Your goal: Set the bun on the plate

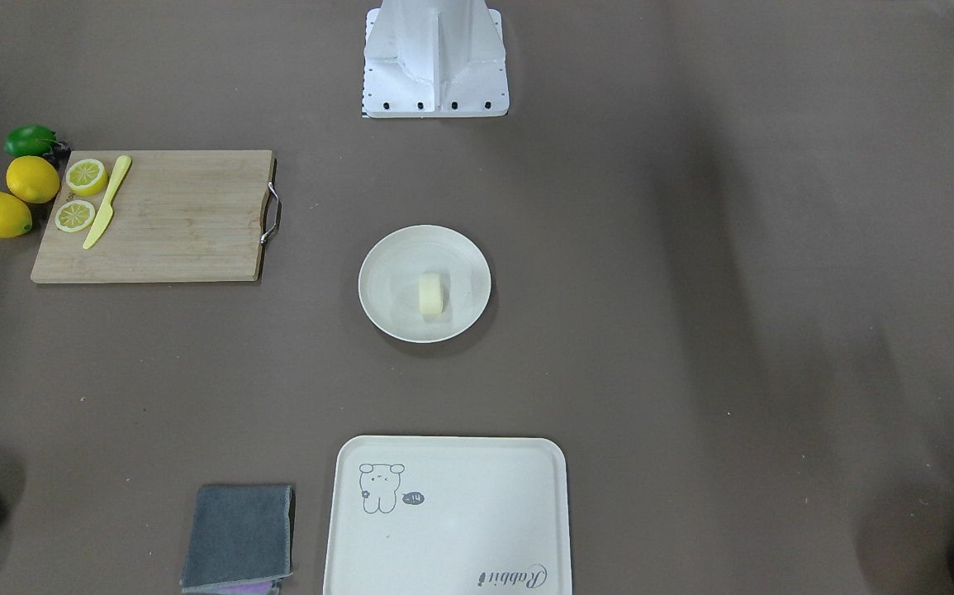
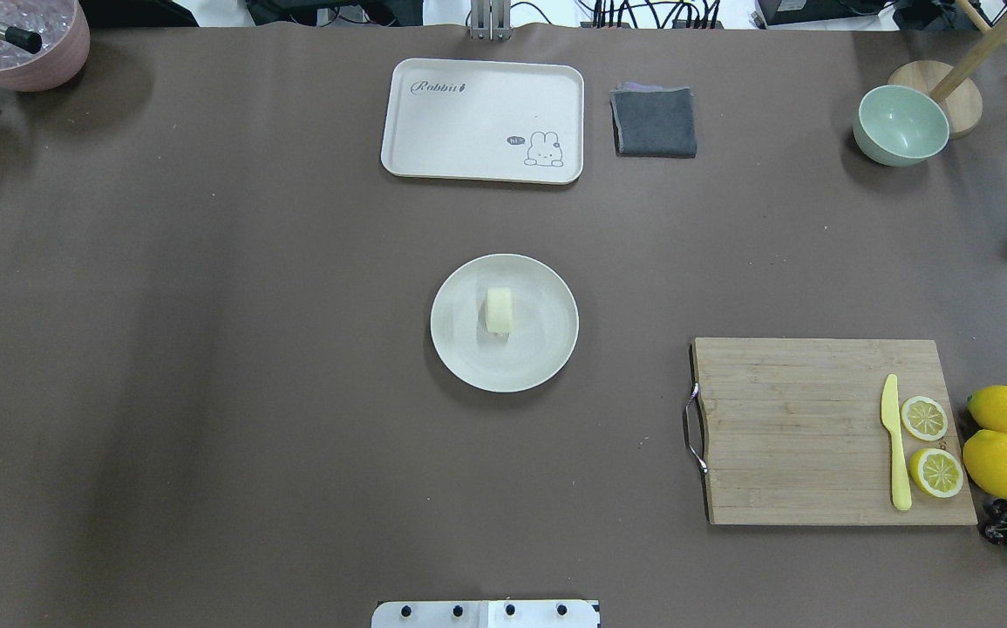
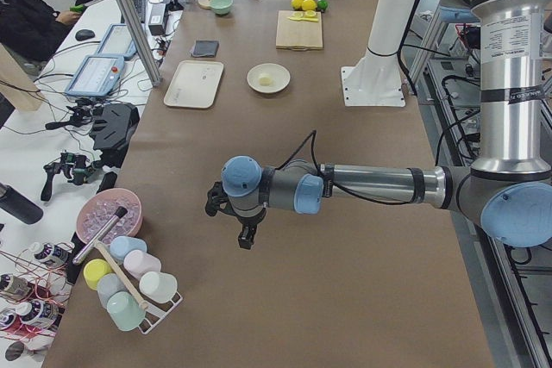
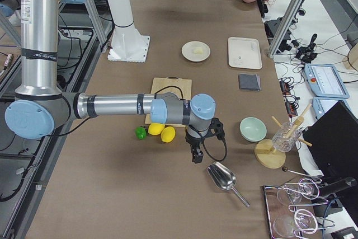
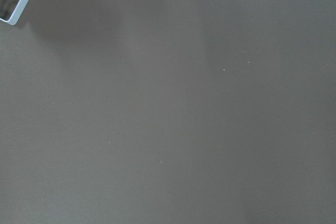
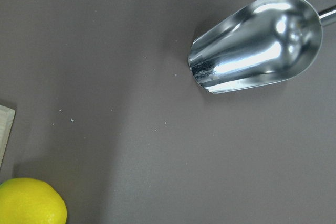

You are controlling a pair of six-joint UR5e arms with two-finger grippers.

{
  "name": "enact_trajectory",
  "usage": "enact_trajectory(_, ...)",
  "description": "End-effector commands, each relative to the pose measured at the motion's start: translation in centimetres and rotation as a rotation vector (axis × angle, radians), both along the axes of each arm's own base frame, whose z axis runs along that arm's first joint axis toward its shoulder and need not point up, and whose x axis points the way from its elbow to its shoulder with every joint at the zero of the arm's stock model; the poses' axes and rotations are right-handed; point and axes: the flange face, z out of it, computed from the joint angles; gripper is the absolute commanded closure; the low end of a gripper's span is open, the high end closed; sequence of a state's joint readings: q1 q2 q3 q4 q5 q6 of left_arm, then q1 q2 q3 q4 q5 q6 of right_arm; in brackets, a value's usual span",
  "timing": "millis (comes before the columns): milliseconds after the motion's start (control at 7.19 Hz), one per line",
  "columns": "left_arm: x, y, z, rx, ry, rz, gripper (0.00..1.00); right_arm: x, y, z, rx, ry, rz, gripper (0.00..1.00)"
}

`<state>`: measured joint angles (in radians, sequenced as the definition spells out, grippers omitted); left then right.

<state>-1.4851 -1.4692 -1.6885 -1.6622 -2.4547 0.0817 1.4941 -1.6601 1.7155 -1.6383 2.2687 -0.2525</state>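
**Tray up front, bun already on the plate behind it**

Nearest the front camera, the cream tray [image 1: 477, 529] with its small drawing lies at the near edge of the bench [image 1: 691, 330]. A folded grey cloth [image 1: 239, 535] sits just beside it on the left. Beyond the tray, at the middle of the bench, is the round plate [image 1: 386, 289]. The bun [image 1: 431, 294] lies on it close to the centre, well inside the rim, with nothing touching it. From that I judge the placing done, since the bun sits far enough from the rim that it should stay put.

Far left in that view, the cutting board [image 1: 179, 223] carries two lemon halves [image 1: 86, 177] and a yellow knife [image 1: 107, 202]. Whole lemons [image 1: 32, 179] lie off its outer end. All of this is well apart from the plate and has no part in the job.

Each arm hangs over one end of the bench, well apart from the plate. The left hand [image 3: 244, 232] hovers over plain brown surface, and its wrist camera shows little else. The right hand [image 4: 196, 154] hangs at the other end, near a metal scoop [image 6: 257, 43]. Both hands are spread wide open. Parked out there, they likely keep the middle unobstructed.
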Motion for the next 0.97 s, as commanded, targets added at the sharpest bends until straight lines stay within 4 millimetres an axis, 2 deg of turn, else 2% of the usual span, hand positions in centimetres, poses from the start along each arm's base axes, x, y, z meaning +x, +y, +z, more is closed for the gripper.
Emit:
enact_trajectory(0, -0.3, 0.0, -0.2, 0.005, 0.003, -0.006, 0.02, 0.0, 0.2, 0.4, -0.012, 0.001, 0.003, 0.0)
enact_trajectory(417, -1.4, 0.0, -1.2, 0.03, -0.018, -0.031, 0.02, 0.0, 0.3, 0.8, -0.017, 0.004, -0.001, 0.0)
enact_trajectory(835, -1.7, 0.0, -1.4, 0.036, -0.018, -0.036, 0.02, 0.0, 0.2, 1.0, -0.023, 0.005, 0.0, 0.0)
